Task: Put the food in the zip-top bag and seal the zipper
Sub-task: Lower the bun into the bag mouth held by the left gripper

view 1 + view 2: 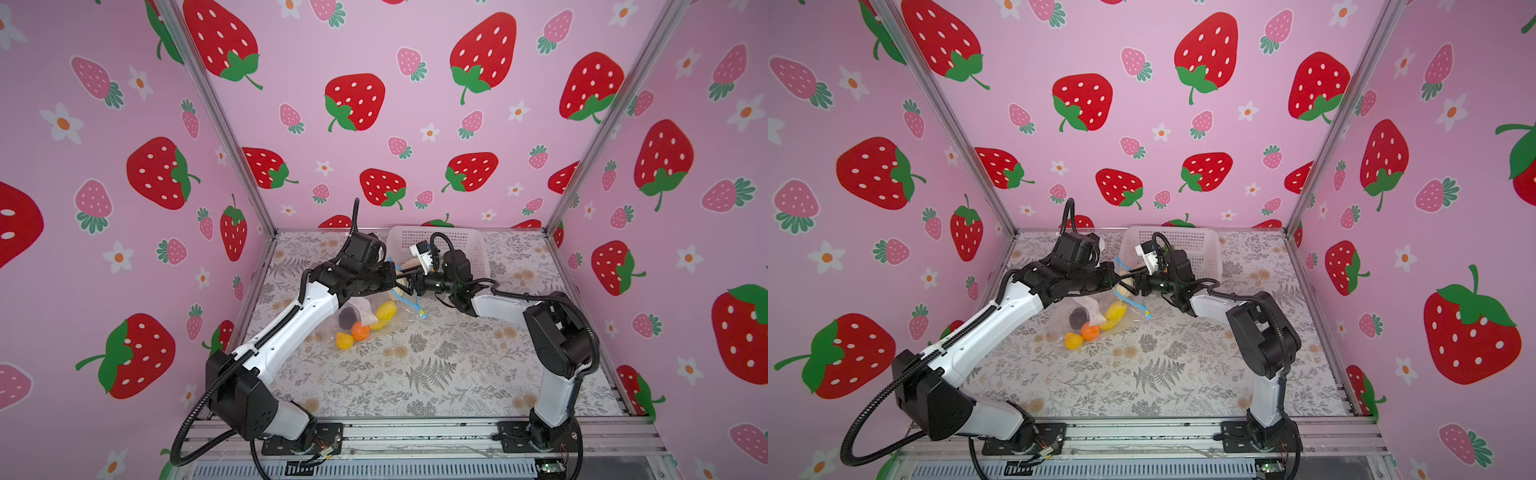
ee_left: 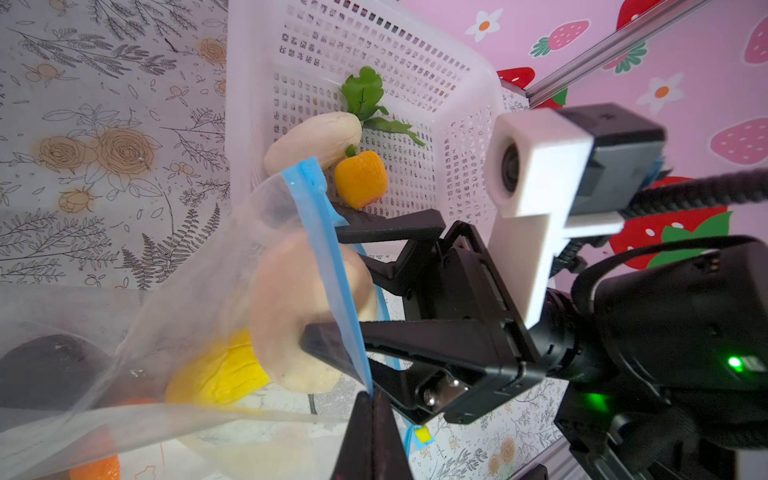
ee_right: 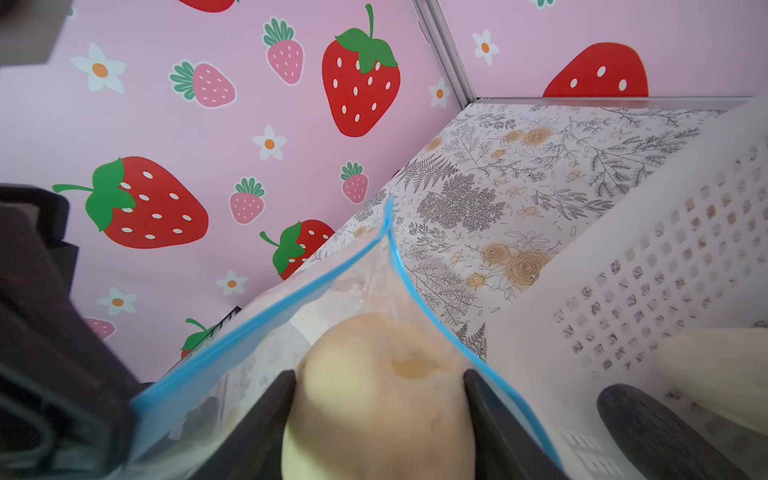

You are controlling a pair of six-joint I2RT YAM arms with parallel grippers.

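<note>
The zip-top bag [image 2: 187, 266] is clear, glossy, crinkled plastic film with a smooth blue plastic zipper [image 2: 321, 237], the beige toy piece [image 3: 374, 415] looks matt and faintly pitted, the basket [image 2: 415, 54] is smooth white perforated plastic, and the frame post [image 3: 446, 54] is brushed metal.

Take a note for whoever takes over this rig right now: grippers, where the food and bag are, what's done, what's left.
Left gripper: shut on the zipper, holding the zip-top bag open.
Right gripper: opening around the beige piece, in the bag's mouth.
Done: yellow piece, orange piece, dark piece bagged.
Left: drop the beige piece; white piece and stemmed orange piece in the basket; seal.
</note>
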